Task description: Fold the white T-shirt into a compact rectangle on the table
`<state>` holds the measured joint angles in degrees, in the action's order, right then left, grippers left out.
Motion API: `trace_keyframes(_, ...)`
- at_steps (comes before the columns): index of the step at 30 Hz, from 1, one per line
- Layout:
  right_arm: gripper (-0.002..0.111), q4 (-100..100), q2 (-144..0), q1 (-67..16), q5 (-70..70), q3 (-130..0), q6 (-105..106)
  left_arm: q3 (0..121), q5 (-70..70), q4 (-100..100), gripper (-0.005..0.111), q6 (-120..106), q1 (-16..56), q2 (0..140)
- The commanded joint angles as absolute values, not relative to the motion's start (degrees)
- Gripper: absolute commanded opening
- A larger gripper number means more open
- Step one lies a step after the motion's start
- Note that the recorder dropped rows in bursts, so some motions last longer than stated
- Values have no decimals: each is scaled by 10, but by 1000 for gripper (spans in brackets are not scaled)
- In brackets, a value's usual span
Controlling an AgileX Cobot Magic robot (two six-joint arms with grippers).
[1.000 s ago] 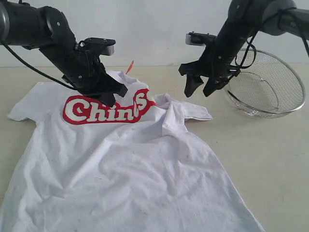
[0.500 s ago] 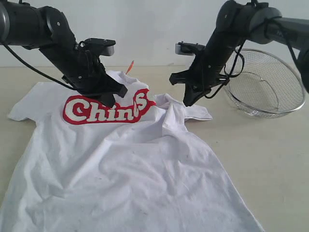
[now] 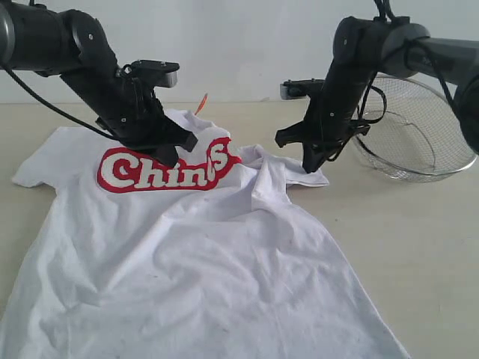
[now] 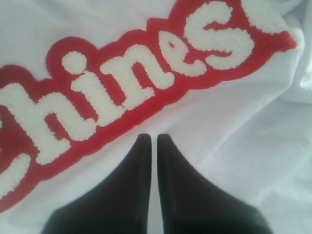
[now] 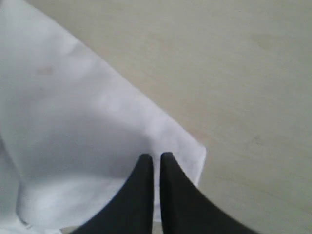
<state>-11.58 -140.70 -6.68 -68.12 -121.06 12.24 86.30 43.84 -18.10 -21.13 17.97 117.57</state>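
The right claw (image 3: 310, 168) has its jaws pressed together, tips down on the outer corner of one short sleeve (image 3: 299, 176). In the right wrist view a thin strip of white shows between the tips, which is the sleeve lying under them, with bare tabletop (image 3: 404, 247) just beyond.

The left claw (image 3: 171, 155) is also closed, its tips hovering above the cloth just beside the red-outlined lettering (image 3: 150, 170). It has no fabric caught between its jaws.

Both claws are over the white T-shirt (image 3: 187, 277), which lies chest-up on the tabletop and is not yet folded. Its long axis runs from the collar and orange neck tag (image 3: 201, 102) on the far side to the hem at the near edge of the exterior view. The chest area is rumpled between the two claws.

What the coming move turns on: the body of the shirt lies inward from the right claw, toward the left claw, so the sleeve would most likely need to be carried across that way, at right angles to the long axis. The right arm is the nearer one to this sleeve, and the opposite sleeve lies flat beyond the left claw.

Counted: one T-shirt, two sleeves, two claws, and one wire-mesh basket (image 3: 419, 134), which stands near the right arm, apart from the shirt.
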Motion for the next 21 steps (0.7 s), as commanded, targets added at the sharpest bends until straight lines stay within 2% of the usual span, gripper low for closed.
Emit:
trace_keyframes(1, 0, -78, -1405, -63, -673, -1211, 110, 867, 451, -186, 5, -214, 182, 1175)
trace_keyframes(17, 0, 100, -1405, -60, -654, -1211, 19, 867, 453, -186, 5, -214, 182, 1175)
trace_keyframes(21, 0, 93, -1401, -51, -646, -1212, 13, 867, 452, -186, 5, -214, 182, 1175)
